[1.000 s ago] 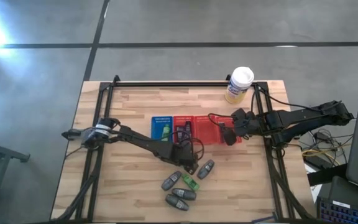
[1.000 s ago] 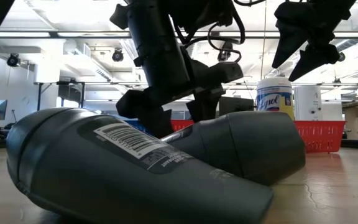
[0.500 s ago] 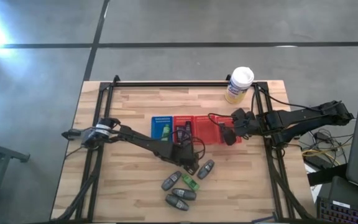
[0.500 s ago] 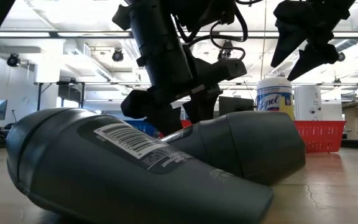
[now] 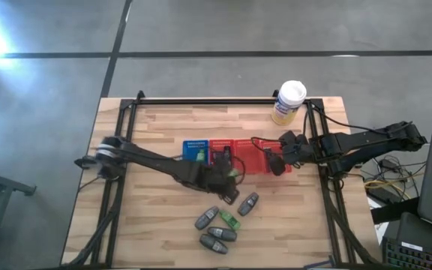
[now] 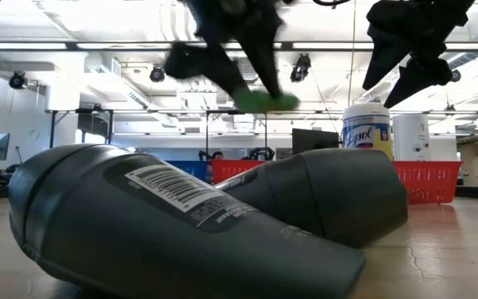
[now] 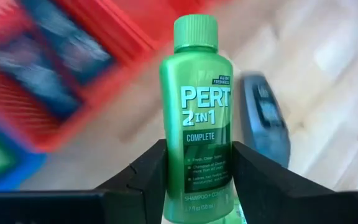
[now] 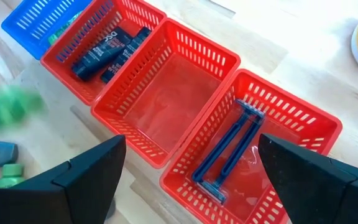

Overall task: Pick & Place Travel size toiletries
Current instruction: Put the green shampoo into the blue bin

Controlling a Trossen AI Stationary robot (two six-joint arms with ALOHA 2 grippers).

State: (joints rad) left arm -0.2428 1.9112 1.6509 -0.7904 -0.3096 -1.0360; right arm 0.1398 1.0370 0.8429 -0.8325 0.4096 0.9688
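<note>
My left gripper [image 5: 227, 178] is shut on a small green shampoo bottle [image 7: 196, 106], held in the air in front of the row of trays; the low view shows the bottle [image 6: 264, 101] well above the table. Several grey oval containers [image 5: 206, 218] and another green bottle [image 5: 231, 221] lie on the wood near the front edge. Dark tubes [image 8: 101, 53] lie in one red tray, blue razors [image 8: 229, 146] in another. My right gripper [image 8: 191, 186] hangs open above the red trays, holding nothing. My left gripper pinches the green bottle's lower body [image 7: 194, 177] between its two fingers [image 7: 151, 171], one on each side, near the end away from the cap. The bottle runs along the fingers with its cap [image 7: 195, 32] pointing away from the wrist. It is lifted clear of the table.
A blue tray [image 5: 195, 152] and three red trays [image 5: 247, 154] stand side by side mid-table; the middle red tray [image 8: 166, 106] holds nothing. A tall yellowish canister with a white lid [image 5: 289, 103] stands at the far right. Bare wood lies on the left side.
My left gripper has shut on the green bottle among the items on the table. It has then risen with it. The bottle is now clear of the table. The grey containers have stayed where they were.
</note>
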